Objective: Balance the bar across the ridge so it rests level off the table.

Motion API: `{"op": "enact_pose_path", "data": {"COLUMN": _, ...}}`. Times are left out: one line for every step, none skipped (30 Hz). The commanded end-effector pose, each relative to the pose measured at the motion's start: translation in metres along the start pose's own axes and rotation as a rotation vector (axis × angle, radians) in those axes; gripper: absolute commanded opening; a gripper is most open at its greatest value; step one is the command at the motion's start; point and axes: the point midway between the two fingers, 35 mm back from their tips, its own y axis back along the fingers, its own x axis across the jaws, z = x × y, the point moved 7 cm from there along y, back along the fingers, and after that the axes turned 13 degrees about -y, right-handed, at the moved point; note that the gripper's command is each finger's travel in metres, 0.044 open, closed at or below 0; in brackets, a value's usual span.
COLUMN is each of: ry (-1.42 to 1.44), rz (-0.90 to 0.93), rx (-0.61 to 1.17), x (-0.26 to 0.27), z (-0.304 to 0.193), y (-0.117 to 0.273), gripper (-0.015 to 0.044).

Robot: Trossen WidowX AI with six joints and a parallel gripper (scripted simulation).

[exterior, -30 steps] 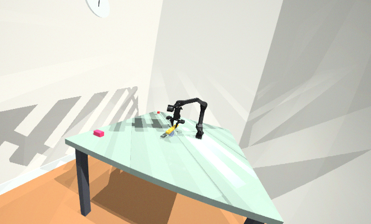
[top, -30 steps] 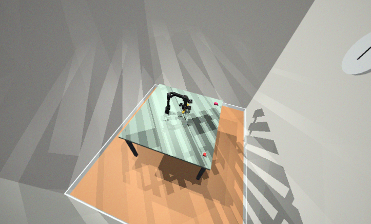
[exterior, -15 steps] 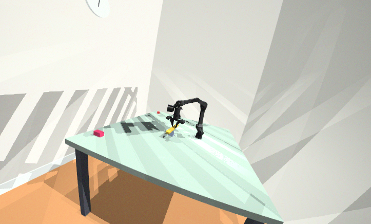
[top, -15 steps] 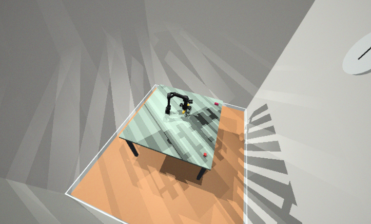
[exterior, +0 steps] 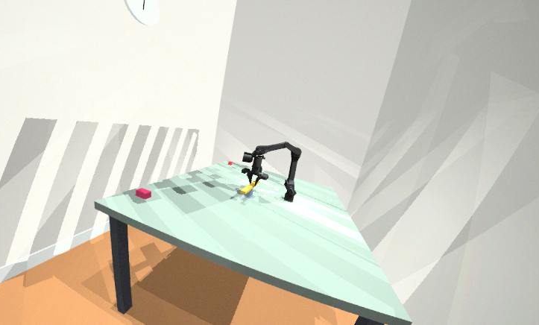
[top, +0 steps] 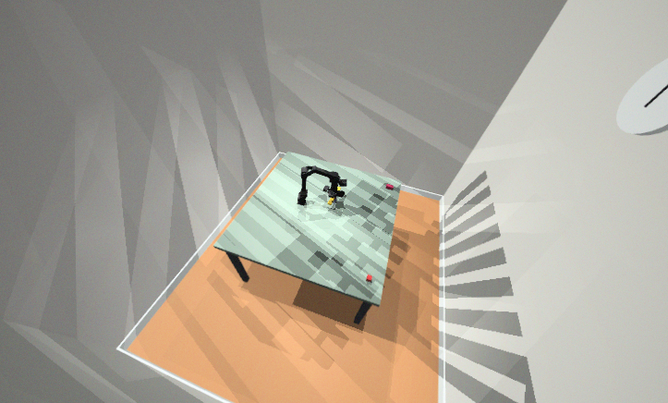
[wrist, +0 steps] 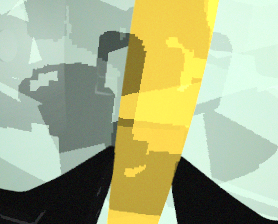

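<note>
Jaws are clamping the yellow bar (exterior: 248,188) near one end; bar is hanging tilted just above a small bluish ridge (exterior: 249,194) on the surface (exterior: 230,226); contact unclear; levelling, centring and release are still pending, I judge.

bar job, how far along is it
Done: the yellow bar is picked up, the gripper shut on it. In hand: the bar hangs over the small bluish ridge, tilted, its near end low; whether it touches the ridge cannot be told. Left: level the bar across the ridge, off the table, then let go.
</note>
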Motion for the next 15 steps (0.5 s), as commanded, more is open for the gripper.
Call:
{"op": "enact_pose_path", "data": {"ry": -0.005, "rz": -0.004, "rx": 0.003, "x": -0.0004, "z": -0.0001, "y": -0.0023, "gripper": 0.0}}
{"op": "enact_pose_path", "data": {"ry": -0.005, "rz": -0.004, "rx": 0.003, "x": -0.0004, "z": -0.0001, "y": -0.0024, "gripper": 0.0}}
{"op": "enact_pose_path", "data": {"ry": -0.005, "rz": -0.004, "rx": 0.003, "x": -0.0004, "z": 0.0, "y": -0.0024, "gripper": 0.0}}
{"op": "enact_pose_path", "data": {"ry": -0.005, "rz": -0.004, "rx": 0.003, "x": -0.0004, "z": 0.0, "y": -0.0026, "gripper": 0.0}}
{"op": "enact_pose_path", "data": {"ry": -0.005, "rz": -0.004, "rx": 0.003, "x": -0.0004, "z": 0.0, "y": -0.0026, "gripper": 0.0}}
{"op": "enact_pose_path", "data": {"ry": -0.005, "rz": -0.004, "rx": 0.003, "x": -0.0004, "z": 0.0, "y": -0.0027, "gripper": 0.0}}
{"op": "enact_pose_path", "data": {"ry": -0.005, "rz": -0.004, "rx": 0.003, "x": -0.0004, "z": 0.0, "y": -0.0028, "gripper": 0.0}}
{"op": "enact_pose_path", "data": {"ry": -0.005, "rz": -0.004, "rx": 0.003, "x": -0.0004, "z": 0.0, "y": -0.0029, "gripper": 0.0}}
{"op": "enact_pose_path", "data": {"ry": -0.005, "rz": -0.004, "rx": 0.003, "x": -0.0004, "z": 0.0, "y": -0.0029, "gripper": 0.0}}
{"op": "enact_pose_path", "data": {"ry": -0.005, "rz": -0.004, "rx": 0.003, "x": -0.0004, "z": 0.0, "y": -0.003, "gripper": 0.0}}
{"op": "enact_pose_path", "data": {"ry": -0.005, "rz": -0.004, "rx": 0.003, "x": -0.0004, "z": 0.0001, "y": -0.0031, "gripper": 0.0}}
{"op": "enact_pose_path", "data": {"ry": -0.005, "rz": -0.004, "rx": 0.003, "x": -0.0004, "z": 0.0001, "y": -0.0032, "gripper": 0.0}}
{"op": "enact_pose_path", "data": {"ry": -0.005, "rz": -0.004, "rx": 0.003, "x": -0.0004, "z": 0.0001, "y": -0.0033, "gripper": 0.0}}
{"op": "enact_pose_path", "data": {"ry": -0.005, "rz": -0.004, "rx": 0.003, "x": -0.0004, "z": 0.0001, "y": -0.0035, "gripper": 0.0}}
{"op": "enact_pose_path", "data": {"ry": -0.005, "rz": -0.004, "rx": 0.003, "x": -0.0004, "z": 0.0001, "y": -0.0035, "gripper": 0.0}}
